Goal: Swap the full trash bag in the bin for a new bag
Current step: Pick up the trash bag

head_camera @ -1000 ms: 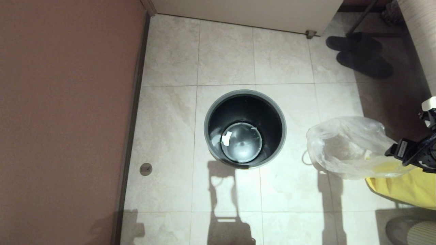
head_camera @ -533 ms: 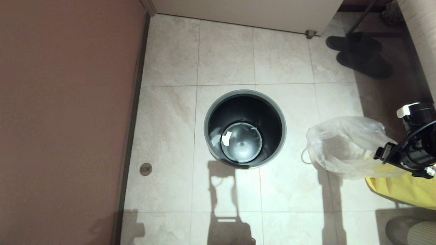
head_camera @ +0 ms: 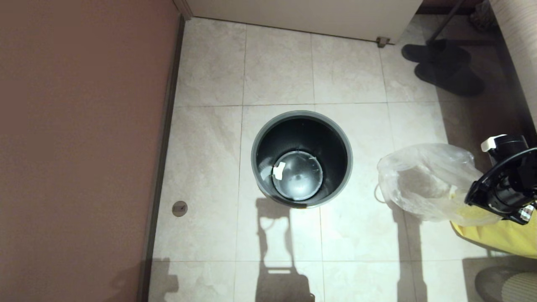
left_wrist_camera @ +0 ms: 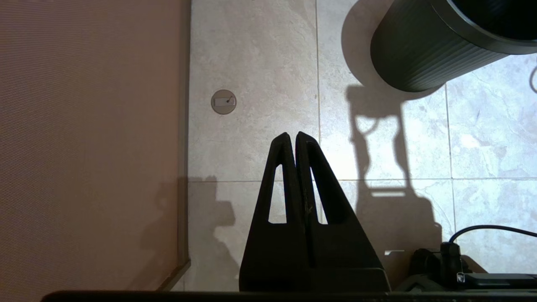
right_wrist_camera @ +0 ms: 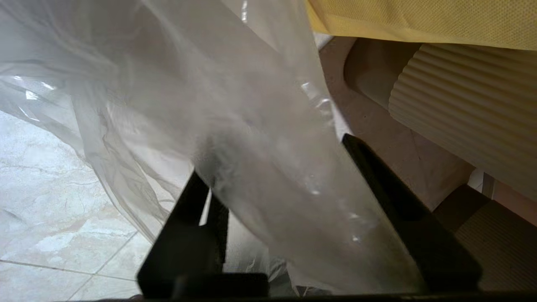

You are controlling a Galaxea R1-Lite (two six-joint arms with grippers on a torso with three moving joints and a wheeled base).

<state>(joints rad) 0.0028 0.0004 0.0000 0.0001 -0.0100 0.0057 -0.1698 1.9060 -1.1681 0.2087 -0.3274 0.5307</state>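
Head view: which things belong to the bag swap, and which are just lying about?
In the job:
- bin, no bag in it
- clear bag on the floor
- right hand, fingers astride the clear bag

Lying about:
- yellow bag
- dark slippers
- floor plug

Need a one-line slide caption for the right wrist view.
Right tool straddling a fold of the clear bag, jaws apart, yellow bag behind.

free: open mouth of bin, bare floor all round | blocked: wall left; new bag, yellow bag, slippers right
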